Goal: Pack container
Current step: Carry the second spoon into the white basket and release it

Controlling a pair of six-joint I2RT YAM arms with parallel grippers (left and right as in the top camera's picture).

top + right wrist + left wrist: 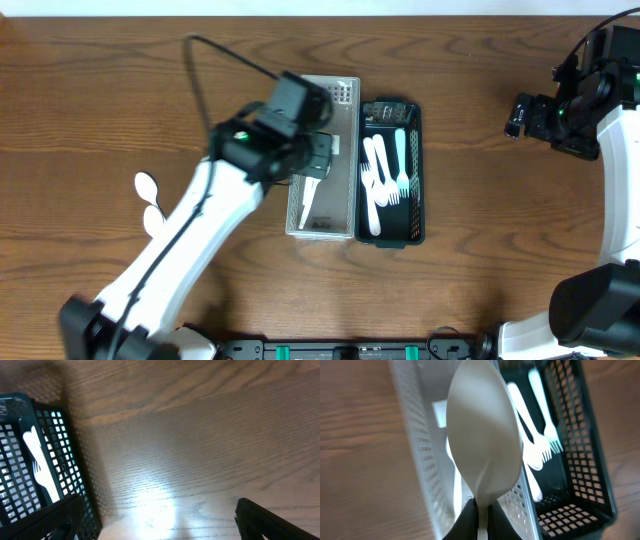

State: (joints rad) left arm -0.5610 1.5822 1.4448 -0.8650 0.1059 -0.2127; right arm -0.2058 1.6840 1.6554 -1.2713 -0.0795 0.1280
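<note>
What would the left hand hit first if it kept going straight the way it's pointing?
The left hand, shut on a spoon, points down into the white basket. The spoon's bowl would probably reach the basket floor, or the white utensil lying there, first; depth is unclear.

A brown wooden table [110,90] with streaked grain

One clear basket [343,180], one dark basket [417,180].
</note>
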